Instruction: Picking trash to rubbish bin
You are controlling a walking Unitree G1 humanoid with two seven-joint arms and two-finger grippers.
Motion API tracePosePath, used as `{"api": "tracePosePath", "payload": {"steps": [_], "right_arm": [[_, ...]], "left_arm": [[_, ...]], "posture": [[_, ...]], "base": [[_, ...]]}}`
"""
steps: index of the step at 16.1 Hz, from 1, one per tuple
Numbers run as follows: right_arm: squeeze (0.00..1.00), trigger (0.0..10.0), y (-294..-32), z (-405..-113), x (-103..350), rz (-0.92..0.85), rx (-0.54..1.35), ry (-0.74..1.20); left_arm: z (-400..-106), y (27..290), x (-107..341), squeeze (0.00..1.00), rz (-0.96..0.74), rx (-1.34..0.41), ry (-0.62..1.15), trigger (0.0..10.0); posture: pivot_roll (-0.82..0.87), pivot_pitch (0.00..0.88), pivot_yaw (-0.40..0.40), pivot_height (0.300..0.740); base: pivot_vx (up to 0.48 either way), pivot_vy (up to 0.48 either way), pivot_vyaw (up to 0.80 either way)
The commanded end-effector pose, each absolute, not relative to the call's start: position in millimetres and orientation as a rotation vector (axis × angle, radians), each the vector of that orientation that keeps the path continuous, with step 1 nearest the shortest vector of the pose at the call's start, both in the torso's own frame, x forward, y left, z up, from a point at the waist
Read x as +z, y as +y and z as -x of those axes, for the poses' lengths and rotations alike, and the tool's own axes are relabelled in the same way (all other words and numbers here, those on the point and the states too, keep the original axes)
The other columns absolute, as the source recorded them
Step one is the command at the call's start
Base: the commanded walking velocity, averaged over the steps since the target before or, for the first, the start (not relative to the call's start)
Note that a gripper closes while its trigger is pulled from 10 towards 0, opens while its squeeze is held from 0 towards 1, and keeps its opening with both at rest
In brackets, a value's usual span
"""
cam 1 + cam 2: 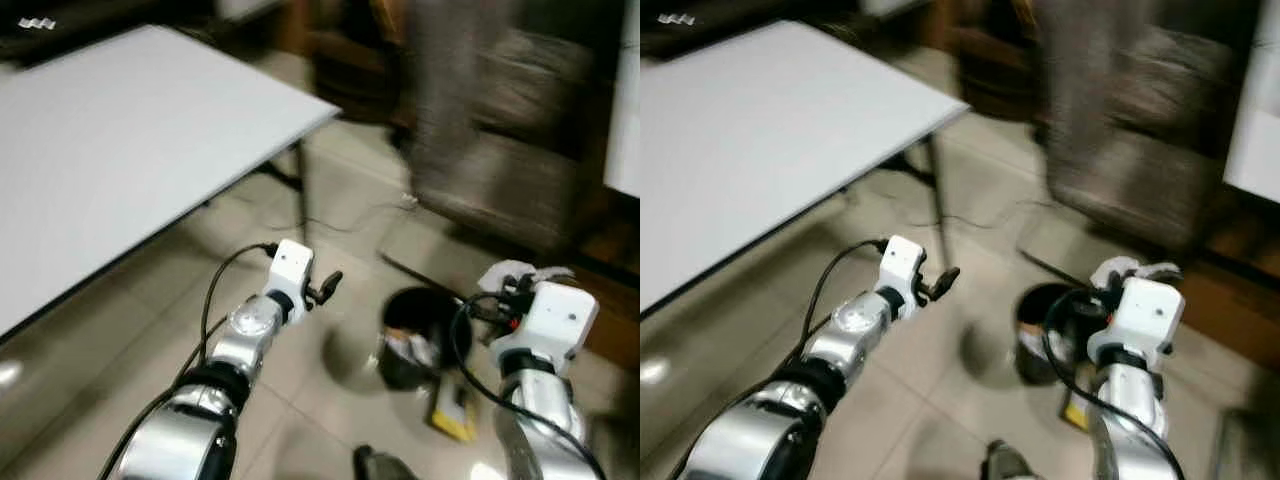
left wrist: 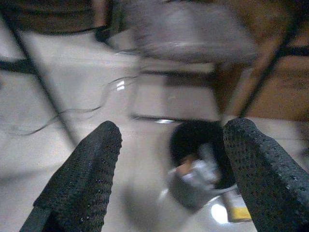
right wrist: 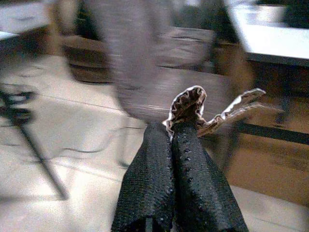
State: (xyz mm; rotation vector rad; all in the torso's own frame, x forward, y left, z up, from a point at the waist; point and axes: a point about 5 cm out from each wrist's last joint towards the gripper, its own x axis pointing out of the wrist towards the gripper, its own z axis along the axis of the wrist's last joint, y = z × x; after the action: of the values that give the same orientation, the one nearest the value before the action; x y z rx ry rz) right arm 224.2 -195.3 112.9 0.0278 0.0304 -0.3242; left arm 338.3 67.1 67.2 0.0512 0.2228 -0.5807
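Note:
A black rubbish bin (image 1: 425, 300) stands on the tiled floor between my two arms, with crumpled trash (image 1: 408, 348) inside it. My right gripper (image 3: 172, 126) is shut on a crinkled white-edged wrapper (image 3: 193, 104), held just right of the bin and above its rim. The wrapper (image 1: 515, 272) sticks out beyond the fingers. My left gripper (image 1: 328, 285) hangs open to the left of the bin, nothing between its fingers (image 2: 91, 164). In the left wrist view the bin (image 2: 198, 142) lies ahead, between the two pads.
A white table (image 1: 120, 140) fills the left side, its dark leg (image 1: 303, 190) standing near my left gripper. A yellow flat object (image 1: 452, 412) lies on the floor beside the bin. Blurred grey and brown furniture (image 1: 500, 120) stands behind. A cable (image 1: 350, 222) trails across the tiles.

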Motion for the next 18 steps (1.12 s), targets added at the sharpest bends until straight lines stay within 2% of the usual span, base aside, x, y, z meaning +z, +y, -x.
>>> {"api": "tracePosePath", "payload": {"steps": [1, 13, 18], "right_arm": [[0.0, 10.0, -191.2, -225.7, 113.8, -0.037, -0.314, 0.024], [0.0, 10.0, -188.0, -222.9, 111.7, -0.044, -0.314, 0.026], [0.0, 10.0, -188.3, -221.5, 112.4, -0.042, -0.317, 0.019]], "left_arm": [[-338.9, 72.6, 66.0, 0.0, -0.072, -0.571, 0.226, 10.0], [-337.8, 69.9, 66.7, 0.0, -0.12, -0.587, 0.202, 10.0], [-337.8, 66.2, 69.5, 0.0, -0.097, -0.621, 0.189, 10.0]], "posture": [[0.0, 0.094, 0.031, 0.74], [0.0, 0.107, 0.04, 0.74], [-0.01, 0.112, 0.042, 0.74]], "base": [[0.0, 0.0, -0.77], [0.0, 0.0, -0.77], [0.0, 0.0, -0.25]]}}
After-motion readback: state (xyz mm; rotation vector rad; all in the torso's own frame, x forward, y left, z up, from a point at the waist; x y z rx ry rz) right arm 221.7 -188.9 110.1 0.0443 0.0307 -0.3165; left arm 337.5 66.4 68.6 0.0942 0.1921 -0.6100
